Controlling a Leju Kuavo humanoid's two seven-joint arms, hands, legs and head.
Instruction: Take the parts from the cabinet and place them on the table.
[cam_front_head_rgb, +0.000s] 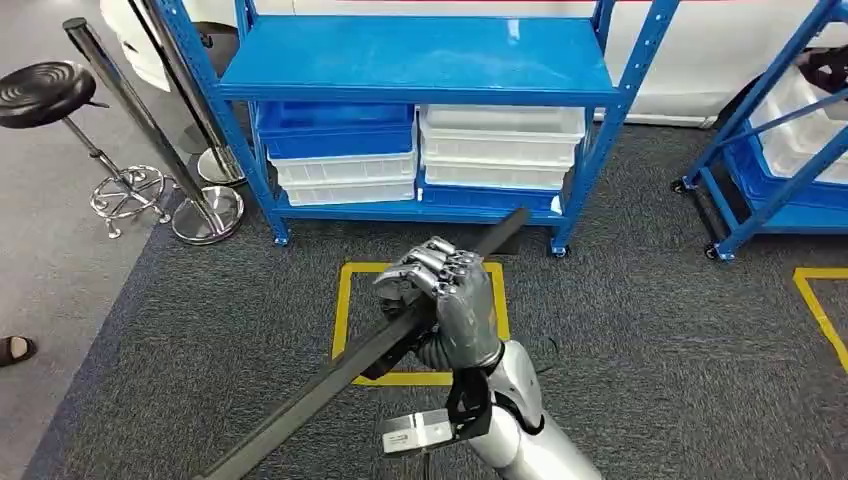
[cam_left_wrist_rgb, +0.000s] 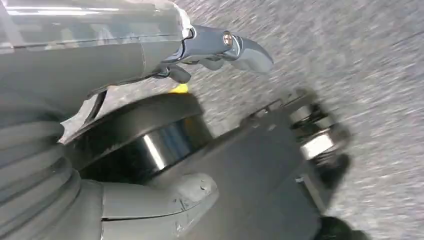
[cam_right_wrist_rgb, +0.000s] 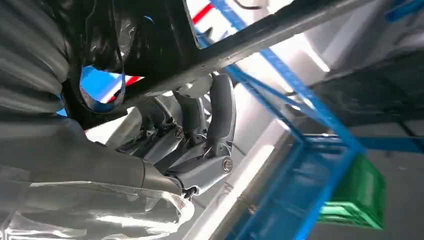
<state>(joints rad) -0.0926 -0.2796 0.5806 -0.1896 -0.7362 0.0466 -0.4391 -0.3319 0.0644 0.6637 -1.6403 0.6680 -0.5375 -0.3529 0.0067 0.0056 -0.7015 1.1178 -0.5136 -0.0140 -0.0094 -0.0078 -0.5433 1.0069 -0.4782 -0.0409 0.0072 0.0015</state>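
We see the right hand (cam_front_head_rgb: 452, 300) wrapped around a long dark bar (cam_front_head_rgb: 330, 375) in the head view, fingers curled over it and the thumb side beneath — a firm hold roughly midway along the bar's visible length. The bar runs on a slant from the lower left of the picture up toward the blue shelf rack (cam_front_head_rgb: 420, 85), its far end just short of the rack's bottom shelf. In the right wrist view the same bar (cam_right_wrist_rgb: 260, 37) crosses above the fingers (cam_right_wrist_rgb: 222, 110), which hook round it.

Our left hand (cam_left_wrist_rgb: 220, 47) shows in its wrist view above grey carpet (cam_left_wrist_rgb: 360, 60), blurred; its fingers look open and nearly straight with nothing in them, though we cannot tell for certain.

Below the held bar lies the dark carpet with a yellow taped square (cam_front_head_rgb: 350, 300). The rack's lower level carries stacked bins — blue ones (cam_front_head_rgb: 335, 130) over white on the left, white ones (cam_front_head_rgb: 500, 145) on the right. A black stool (cam_front_head_rgb: 45, 90) and chrome posts (cam_front_head_rgb: 130, 100) stand off to the left, and a second blue rack (cam_front_head_rgb: 780, 130) stands at the right.
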